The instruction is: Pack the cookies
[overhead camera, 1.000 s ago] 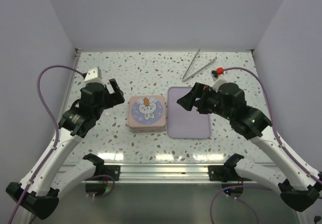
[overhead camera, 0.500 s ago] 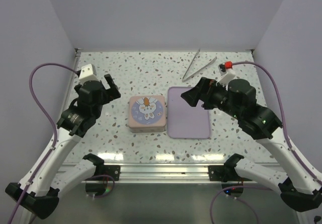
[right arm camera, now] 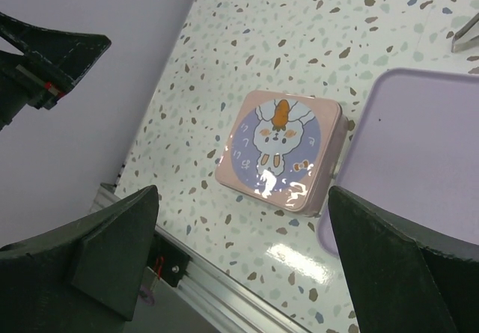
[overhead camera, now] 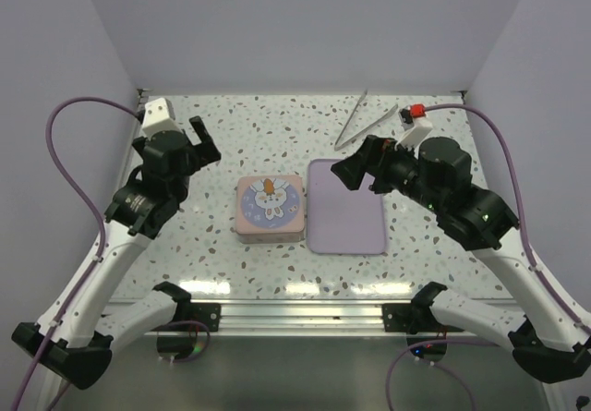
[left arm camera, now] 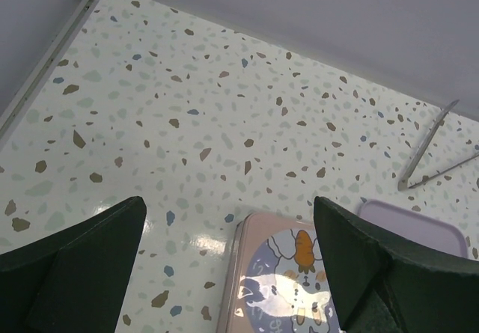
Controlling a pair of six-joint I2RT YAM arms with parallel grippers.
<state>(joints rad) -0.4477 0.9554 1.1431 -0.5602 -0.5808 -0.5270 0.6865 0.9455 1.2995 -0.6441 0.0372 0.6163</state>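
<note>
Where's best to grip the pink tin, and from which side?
Probably from straight above, pinching its near and far walls. The pink tin lies flat with its lid on. Its right wall sits close to the lilac tray, leaving little room there, while the near and far sides look free.

Both arms show white link shells between bulky black joint housings. The left arm (overhead camera: 138, 210) carries a purple cable (overhead camera: 52, 148) looping out behind its fingers (overhead camera: 199, 135), which are matte black wedges. A white block (overhead camera: 158, 111) sits just behind them. On the right arm (overhead camera: 466, 212), a second purple lead (overhead camera: 489, 129) ends in a red plug (overhead camera: 416, 111) behind the fingers.
</note>
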